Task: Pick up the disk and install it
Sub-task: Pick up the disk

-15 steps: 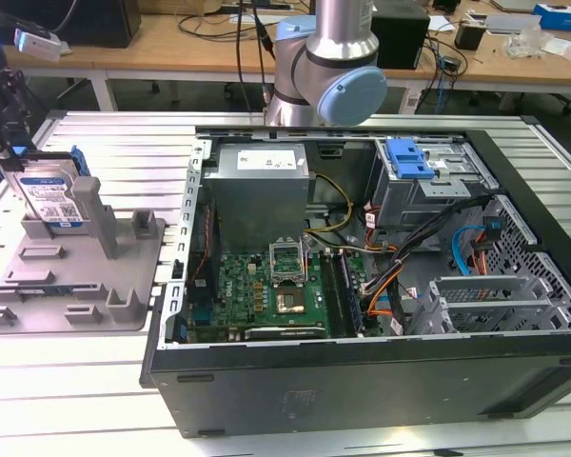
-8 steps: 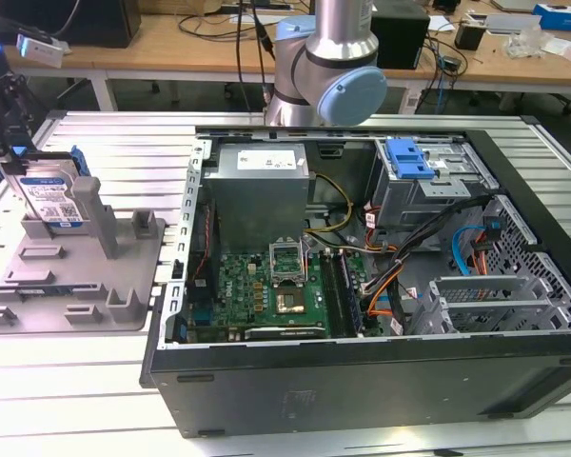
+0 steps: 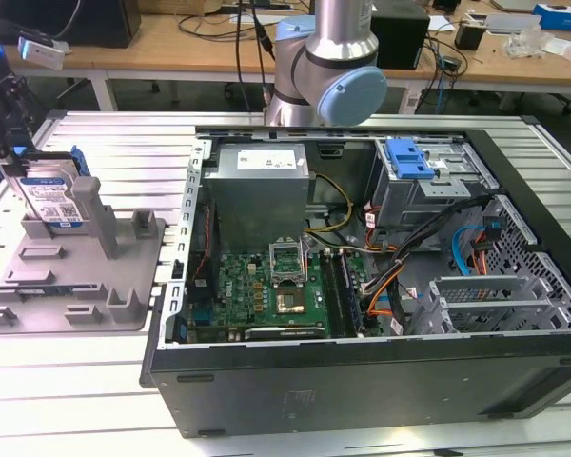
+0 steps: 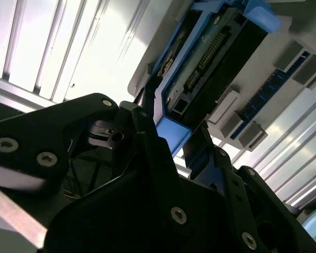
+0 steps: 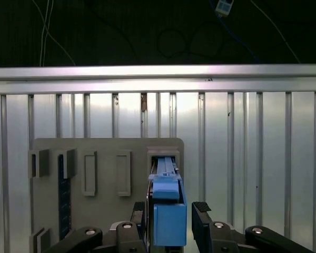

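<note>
Gripper: black, two-fingered, jaws spread to either side of the disk. In the first wrist view neither finger touches the blue carrier frame; each finger stands just off it, with a narrow gap between.

Disk: silver, with a white-and-blue label, standing upright on edge in a slot of the grey fixture. It is not lifted.

Fixture: flat grey plate with raised posts and slots, lying on the slatted aluminium table at the exterior view's left.

Computer case: black, open, just beside the fixture towards the exterior view's right. Inside are a green motherboard, a grey metal box with a white sticker, a blue latch tab and loose cables.

Arm: its silver and pale-blue joint shows behind the case.
</note>
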Controlling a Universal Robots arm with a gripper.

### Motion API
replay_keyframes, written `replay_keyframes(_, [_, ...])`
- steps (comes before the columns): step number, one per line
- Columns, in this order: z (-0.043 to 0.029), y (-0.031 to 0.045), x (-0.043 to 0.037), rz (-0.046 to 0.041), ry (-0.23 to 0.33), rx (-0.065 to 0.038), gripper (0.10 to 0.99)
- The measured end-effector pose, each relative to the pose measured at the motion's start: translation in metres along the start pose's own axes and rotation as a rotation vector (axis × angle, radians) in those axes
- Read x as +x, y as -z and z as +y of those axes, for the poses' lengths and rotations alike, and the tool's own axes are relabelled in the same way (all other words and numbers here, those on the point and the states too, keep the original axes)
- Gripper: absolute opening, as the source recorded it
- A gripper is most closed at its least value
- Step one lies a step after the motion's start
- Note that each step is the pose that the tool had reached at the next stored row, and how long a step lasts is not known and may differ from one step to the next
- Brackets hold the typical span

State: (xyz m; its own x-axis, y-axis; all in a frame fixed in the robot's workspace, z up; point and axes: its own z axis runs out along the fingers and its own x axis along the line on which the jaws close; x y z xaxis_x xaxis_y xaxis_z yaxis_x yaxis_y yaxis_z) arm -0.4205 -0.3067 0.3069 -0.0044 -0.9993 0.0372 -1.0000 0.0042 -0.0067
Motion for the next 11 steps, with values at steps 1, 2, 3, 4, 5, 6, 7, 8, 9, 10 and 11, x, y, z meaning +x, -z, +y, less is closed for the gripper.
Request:
replay_keyframes(1, [0.0000,-0.0002,0.0000,0.0000,0.000,0.000,0.482])
replay_keyframes(2, [0.0000,-0.0008,0.0000,0.0000,0.000,0.000,0.482])
replay_keyframes(3, [0.0000,-0.0014,0.0000,0.0000,0.000,0.000,0.482])
replay_keyframes(4, [0.0001,-0.0017,0.0000,0.0000,0.000,0.000,0.482])
replay_keyframes(5, [0.0001,-0.0019,0.0000,0.0001,0.000,0.000,0.482])
replay_keyframes(6, [0.0001,-0.0021,0.0000,0.0001,0.000,0.000,0.482])
replay_keyframes(7, [0.0001,-0.0025,0.0000,0.0000,0.000,0.000,0.482])
replay_keyframes(8, [0.0002,-0.0030,0.0000,0.0000,0.000,0.000,0.482])
replay_keyframes(9, [0.0003,-0.0032,0.0000,0.0000,0.000,0.000,0.482])
replay_keyframes(10, [0.0003,-0.0033,0.0000,0.0001,0.000,0.000,0.482])
replay_keyframes(11, [0.0004,-0.0034,0.0000,0.0001,0.000,0.000,0.482])
